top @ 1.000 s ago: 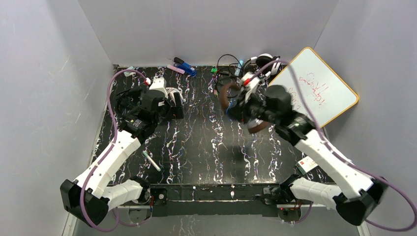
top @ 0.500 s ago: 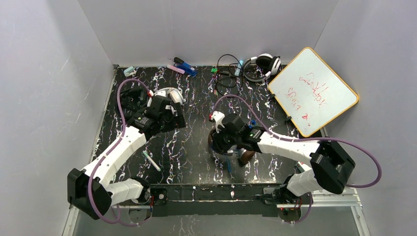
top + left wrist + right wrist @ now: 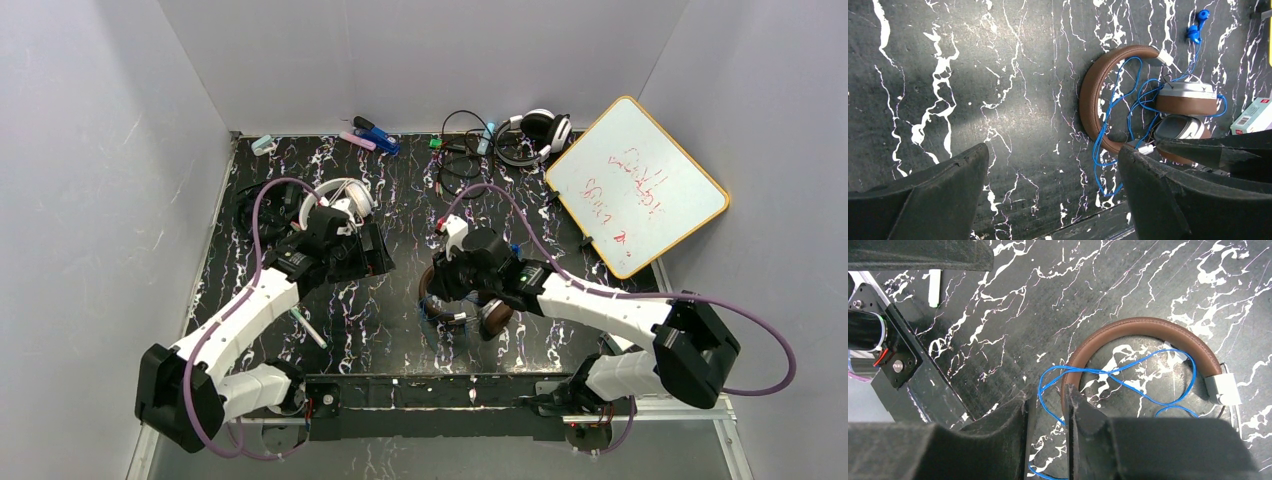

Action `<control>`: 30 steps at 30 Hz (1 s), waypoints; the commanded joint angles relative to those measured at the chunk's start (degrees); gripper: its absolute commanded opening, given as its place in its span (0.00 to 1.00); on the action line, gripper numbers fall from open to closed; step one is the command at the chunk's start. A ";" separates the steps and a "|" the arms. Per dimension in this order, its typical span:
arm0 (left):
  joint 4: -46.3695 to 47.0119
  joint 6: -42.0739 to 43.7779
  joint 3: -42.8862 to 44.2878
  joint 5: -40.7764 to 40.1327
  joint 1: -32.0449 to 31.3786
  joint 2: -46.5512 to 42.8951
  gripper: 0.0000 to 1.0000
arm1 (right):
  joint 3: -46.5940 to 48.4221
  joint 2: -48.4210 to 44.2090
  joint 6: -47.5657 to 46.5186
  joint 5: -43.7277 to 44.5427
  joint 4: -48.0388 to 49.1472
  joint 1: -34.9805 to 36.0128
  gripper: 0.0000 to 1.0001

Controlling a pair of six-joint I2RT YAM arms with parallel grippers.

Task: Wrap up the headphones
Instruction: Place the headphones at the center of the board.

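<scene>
Over marbled table (image 3: 400, 305), left end effector (image 3: 1053, 150) gapes empty; right end effector (image 3: 1048, 397), slightly parted, hovers above brown headphones (image 3: 1143, 323).

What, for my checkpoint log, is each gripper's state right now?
Left gripper: open, empty.
Right gripper: partly open above the headband of the brown headphones, apparently not clamping.

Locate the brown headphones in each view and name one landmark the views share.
Top external: brown headphones just below centre.
Left wrist: brown headphones right of centre.
Right wrist: brown headphones centre-right.
Shared landmark: their loose blue cord, tangled inside the arch.
</scene>
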 commanded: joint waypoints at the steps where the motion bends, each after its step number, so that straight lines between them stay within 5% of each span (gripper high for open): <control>1: 0.98 2.88 1.67 3.06 0.03 1.75 0.97 | -0.34 1.53 1.33 0.62 -1.61 0.64 0.36; 6: 0.78 4.20 2.99 0.77 0.05 2.20 0.97 | 2.04 6.62 0.94 3.27 -2.58 3.08 0.37; 15: -7.98 0.95 5.56 -15.53 0.08 -0.59 0.99 | 4.55 10.40 7.37 9.29 -3.57 8.13 0.42; 30: -7.24 2.15 4.35 -12.47 0.08 -2.03 0.98 | 7.50 18.13 9.14 12.88 -3.90 10.38 0.47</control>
